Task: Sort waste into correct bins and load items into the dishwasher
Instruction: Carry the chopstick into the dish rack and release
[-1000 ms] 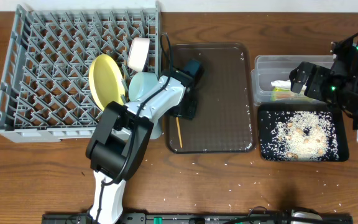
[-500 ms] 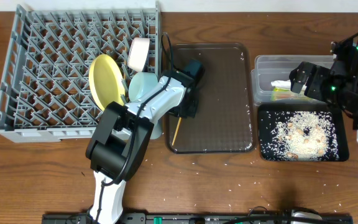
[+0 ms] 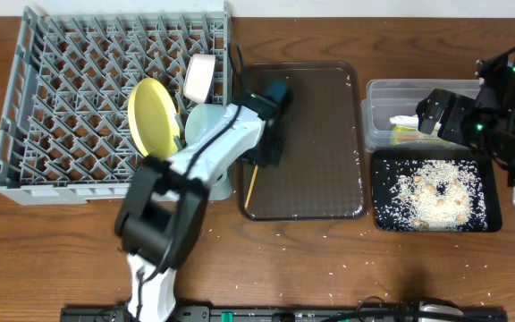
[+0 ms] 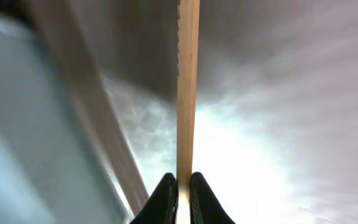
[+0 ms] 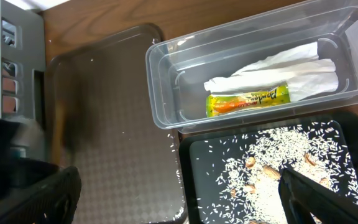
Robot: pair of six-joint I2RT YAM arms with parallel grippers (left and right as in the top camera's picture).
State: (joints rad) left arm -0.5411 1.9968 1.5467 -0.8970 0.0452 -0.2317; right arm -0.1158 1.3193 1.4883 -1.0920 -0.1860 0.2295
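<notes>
Chopstick (image 4: 188, 87) sticks straight out from left tool (image 4: 180, 184), clamped between its tips.

Overhead I get even, bright light, soft shadows and sharp detail. My left wrist feed is poor: white glare washes out the tray (image 4: 272, 149), surroundings blur, only the chopstick (image 4: 187, 74) reads crisp. Right wrist is clear, its left edge smeared.

L fingers (image 3: 269, 152) at chopstick (image 3: 251, 185), brown tray (image 3: 325, 134) left edge; rice (image 3: 432, 192) in black tray (image 3: 379, 220).
</notes>
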